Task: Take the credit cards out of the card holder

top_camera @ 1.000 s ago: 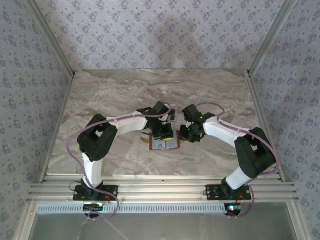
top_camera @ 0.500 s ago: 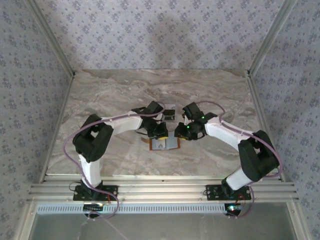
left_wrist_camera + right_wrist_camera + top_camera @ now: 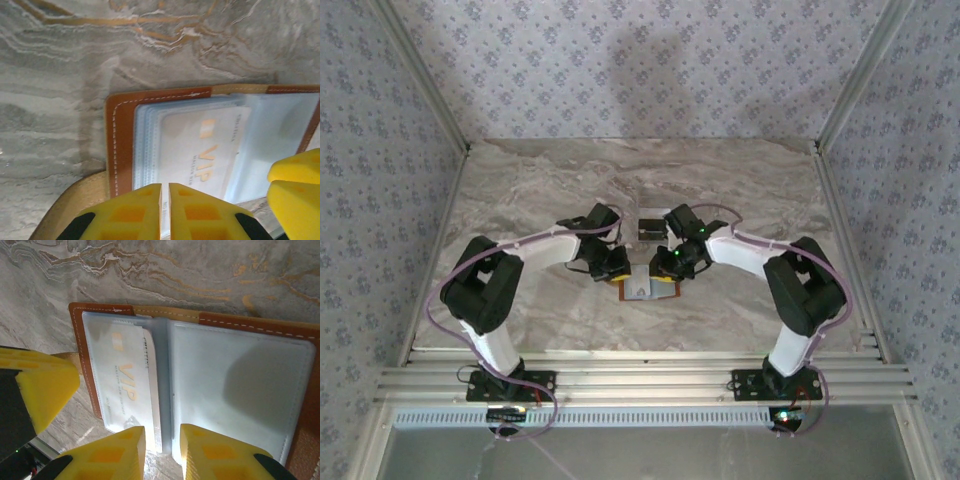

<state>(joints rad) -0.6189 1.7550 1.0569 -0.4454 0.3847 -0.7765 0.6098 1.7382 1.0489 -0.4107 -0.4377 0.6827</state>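
Step in hand, as we judge it: getting a hold on the first card. The card holder (image 3: 645, 288) lies open and flat on the bench (image 3: 520, 190), mid-width, nearer the near edge than the far one. A pale VIP card (image 3: 200, 150) sits inside the clear sleeve (image 3: 240, 390) on one half, not yet drawn.

Left gripper (image 3: 165, 210): fingers nearly together, only a slit between them, at an edge of the VIP card. We cannot tell whether it pinches card or sleeve.

Right gripper (image 3: 162, 455): jaws a narrow gap apart, astride the sleeve edge at the fold. Whether they press on it is unclear.

Both arms bow outward at the elbow, wrists pitched down, meeting over the card holder from either side.

Next move, we judge: one gripper pins the card holder while the other slides the card out through the sleeve mouth, without dragging the card holder along
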